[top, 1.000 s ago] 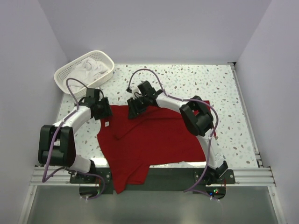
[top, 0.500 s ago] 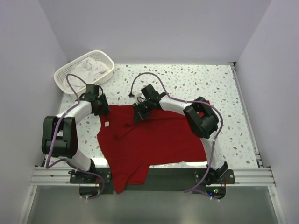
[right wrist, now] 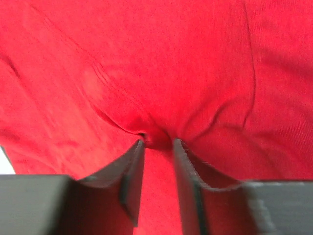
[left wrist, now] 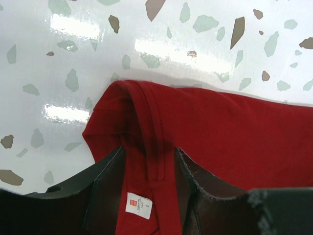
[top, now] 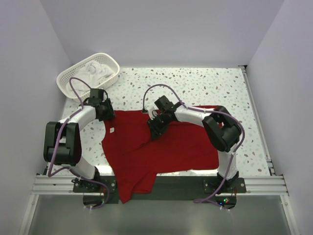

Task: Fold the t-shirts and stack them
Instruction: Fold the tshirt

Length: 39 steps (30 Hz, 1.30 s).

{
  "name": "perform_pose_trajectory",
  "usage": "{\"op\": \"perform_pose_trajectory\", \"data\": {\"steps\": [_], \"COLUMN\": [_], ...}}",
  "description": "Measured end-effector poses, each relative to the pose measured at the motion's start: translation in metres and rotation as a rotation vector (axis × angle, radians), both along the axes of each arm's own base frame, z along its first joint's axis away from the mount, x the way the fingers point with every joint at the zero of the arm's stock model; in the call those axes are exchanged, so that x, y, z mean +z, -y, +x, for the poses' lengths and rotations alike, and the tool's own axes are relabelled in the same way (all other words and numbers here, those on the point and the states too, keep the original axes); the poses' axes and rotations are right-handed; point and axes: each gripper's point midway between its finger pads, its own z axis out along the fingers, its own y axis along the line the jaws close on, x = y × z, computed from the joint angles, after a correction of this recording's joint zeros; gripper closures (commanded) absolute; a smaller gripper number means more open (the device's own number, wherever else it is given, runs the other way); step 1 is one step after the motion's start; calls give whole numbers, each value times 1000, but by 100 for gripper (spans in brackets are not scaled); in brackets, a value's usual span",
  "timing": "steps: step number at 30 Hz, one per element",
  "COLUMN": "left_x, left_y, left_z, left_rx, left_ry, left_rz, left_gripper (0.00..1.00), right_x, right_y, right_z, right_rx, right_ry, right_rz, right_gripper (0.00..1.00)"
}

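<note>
The deep red t-shirt (top: 166,147) lies spread on the speckled table, its near left part hanging over the front edge. My left gripper (top: 104,111) is at the shirt's far left corner. In the left wrist view it (left wrist: 149,149) is open and straddles the folded neck edge, with the white neck label (left wrist: 138,205) flat between the fingers. My right gripper (top: 155,128) is over the shirt's middle. In the right wrist view it (right wrist: 158,142) is part open and opening at a fold of the red cloth (right wrist: 161,73), with wrinkles running out from the tips. White t-shirts (top: 95,71) lie in the basket.
The white lattice basket (top: 62,79) stands at the far left corner. A sliver of bare, shiny table shows at the red shirt's near edge. Walls close in on the left, the back and the right. Bare table lies to the far right.
My right gripper has moved toward the near right over the shirt, dragging a fold of red cloth with it. My left gripper shifted slightly back, then held still.
</note>
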Motion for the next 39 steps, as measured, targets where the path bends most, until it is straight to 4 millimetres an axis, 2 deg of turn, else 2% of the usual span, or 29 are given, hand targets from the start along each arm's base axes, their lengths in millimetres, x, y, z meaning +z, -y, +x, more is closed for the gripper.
{"op": "perform_pose_trajectory", "data": {"steps": [1,4,9,13,16,19,23,25,28,32,33,34,36,37,39], "left_x": [0,0,0,0,0,1,1,1,0,-3,-4,-4,-6,-7,-11], "left_y": [0,0,2,2,2,2,2,0,-6,-8,-7,-6,-5,-5,-5], "left_z": [0,0,0,0,0,1,1,2,7,20,24,26,29,31,33], "left_rx": [0,-1,-6,-7,-7,-6,-5,3,29,51,52,51,50,54,60], "left_ry": [0,1,2,2,3,3,5,6,7,2,4,4,1,-1,-10], "left_rz": [0,-2,-9,-10,-11,-10,-9,-11,-18,-37,-41,-46,-53,-56,-59], "left_gripper": [51,51,51,51,51,51,49,49,50,57,58,60,64,70,75], "right_x": [0,8,52,76,73,59,43,38,34,52,58,64,71,72,69], "right_y": [3,10,8,-3,-11,-19,-7,14,71,158,166,193,222,233,253], "right_z": [-2,-4,7,18,21,19,25,38,70,119,123,136,149,153,160], "right_rx": [3,-3,-48,-114,-152,-176,-262,-340,-519,-784,-812,-888,-977,-1012,-1075], "right_ry": [0,20,125,164,144,117,121,124,137,184,198,211,224,224,212], "right_rz": [-10,-26,32,96,110,89,21,-9,-59,-71,-67,-63,-54,-50,-49], "right_gripper": [58,53,53,53,54,54,49,47,45,45,45,46,47,48,48]}}
